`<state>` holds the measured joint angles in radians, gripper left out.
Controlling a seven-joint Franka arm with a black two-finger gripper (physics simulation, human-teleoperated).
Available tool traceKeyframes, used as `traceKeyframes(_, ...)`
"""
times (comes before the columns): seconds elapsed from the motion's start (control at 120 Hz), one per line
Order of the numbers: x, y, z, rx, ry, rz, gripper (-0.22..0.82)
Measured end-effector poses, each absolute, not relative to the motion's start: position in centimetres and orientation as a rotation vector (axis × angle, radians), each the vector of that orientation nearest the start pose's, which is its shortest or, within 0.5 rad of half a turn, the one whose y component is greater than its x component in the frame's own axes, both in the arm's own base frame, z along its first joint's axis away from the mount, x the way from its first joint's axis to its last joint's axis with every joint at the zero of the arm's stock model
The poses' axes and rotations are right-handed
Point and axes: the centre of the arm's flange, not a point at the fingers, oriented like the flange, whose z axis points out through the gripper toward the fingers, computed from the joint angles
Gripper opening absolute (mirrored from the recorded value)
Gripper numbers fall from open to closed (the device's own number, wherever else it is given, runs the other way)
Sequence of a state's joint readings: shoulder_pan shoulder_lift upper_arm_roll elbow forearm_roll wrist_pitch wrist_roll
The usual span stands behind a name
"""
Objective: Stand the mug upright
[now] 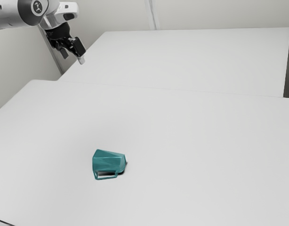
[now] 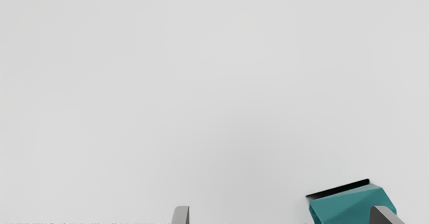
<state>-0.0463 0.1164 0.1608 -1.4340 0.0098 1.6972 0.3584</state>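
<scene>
The teal mug (image 1: 104, 161) is seen on its side, well inside the tabletop's (image 1: 196, 155) visible edges; the raised gripper (image 1: 73, 57) is held with fingers apart.

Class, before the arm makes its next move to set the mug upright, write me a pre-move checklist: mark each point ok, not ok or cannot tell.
1. Gripper open: ok; its fingers stand well apart with nothing gripped.
2. Mug upright: not ok; it lies on its side on the table.
3. Handle located: ok; the exterior view shows it on the mug's near side.
4. Fingers centred over the mug: not ok; in the wrist view it sits off toward one finger, which partly covers it.
5. Way down to the mug free: ok, as far as the views show.
6. Inside of the mug empty: cannot tell.
</scene>
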Motion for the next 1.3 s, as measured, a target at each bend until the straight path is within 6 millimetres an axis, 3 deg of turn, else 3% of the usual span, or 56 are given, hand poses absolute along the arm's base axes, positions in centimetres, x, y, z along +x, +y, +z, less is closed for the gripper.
traceKeyframes(0.3, 59.9, 6.3, 63.3, -3.037, 0.389, -0.202, 0.59)
traceKeyframes(0.467, 58.6, 6.1, 62.4, -3.07, 0.374, -0.179, 0.59)
traceKeyframes(0.692, 54.6, 5.2, 58.3, -3.213, 0.308, -0.14, 0.59)
traceKeyframes(0.842, 50.8, 8.0, 54.2, -3.345, 0.119, -0.112, 0.58)
traceKeyframes(1.017, 47.5, 9.2, 49.7, -3.477, -0.063, -0.117, 0.59)
traceKeyframes(1.3, 44.9, 10.6, 42.9, -3.699, -0.309, -0.166, 0.58)
